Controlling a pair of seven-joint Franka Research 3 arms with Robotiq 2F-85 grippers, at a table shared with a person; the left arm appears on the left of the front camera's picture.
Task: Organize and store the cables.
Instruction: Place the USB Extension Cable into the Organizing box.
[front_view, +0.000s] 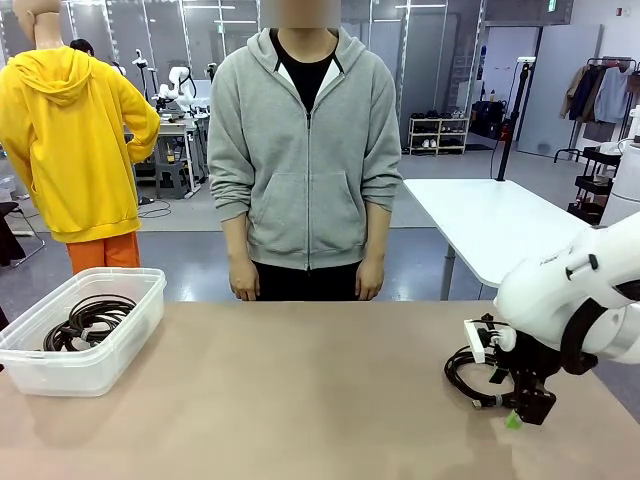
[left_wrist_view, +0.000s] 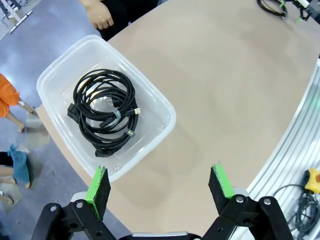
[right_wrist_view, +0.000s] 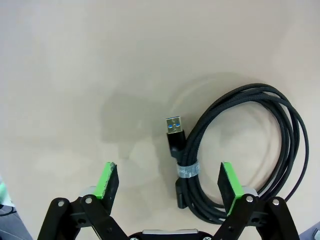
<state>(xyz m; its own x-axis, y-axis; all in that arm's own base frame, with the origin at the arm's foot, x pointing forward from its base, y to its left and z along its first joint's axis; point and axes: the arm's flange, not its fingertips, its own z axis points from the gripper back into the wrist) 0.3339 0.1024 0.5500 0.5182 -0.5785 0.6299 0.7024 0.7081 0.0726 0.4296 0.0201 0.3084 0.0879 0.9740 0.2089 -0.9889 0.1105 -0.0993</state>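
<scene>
A black cable (right_wrist_view: 186, 172) lies coiled on the tan table, bound with a pale band, its USB plug pointing away. My right gripper (right_wrist_view: 169, 181) hangs open just over it, the banded part between the fingers, nearer the right-hand pad (right_wrist_view: 230, 182). From the front, that coil (front_view: 470, 372) sits under the right gripper (front_view: 518, 408). More black cables (front_view: 90, 320) lie in a clear plastic bin (front_view: 70, 370) at the table's left. My left gripper (left_wrist_view: 159, 182) is open and empty, above and beside the bin (left_wrist_view: 150, 135) holding those coils (left_wrist_view: 105, 110).
A person in a grey hoodie stands at the far edge, hands (front_view: 243, 290) down at the sides; one hand (left_wrist_view: 102, 17) shows past the bin. A white table (front_view: 490, 215) stands behind on the right. The tan tabletop (front_view: 300, 390) between bin and coil is bare.
</scene>
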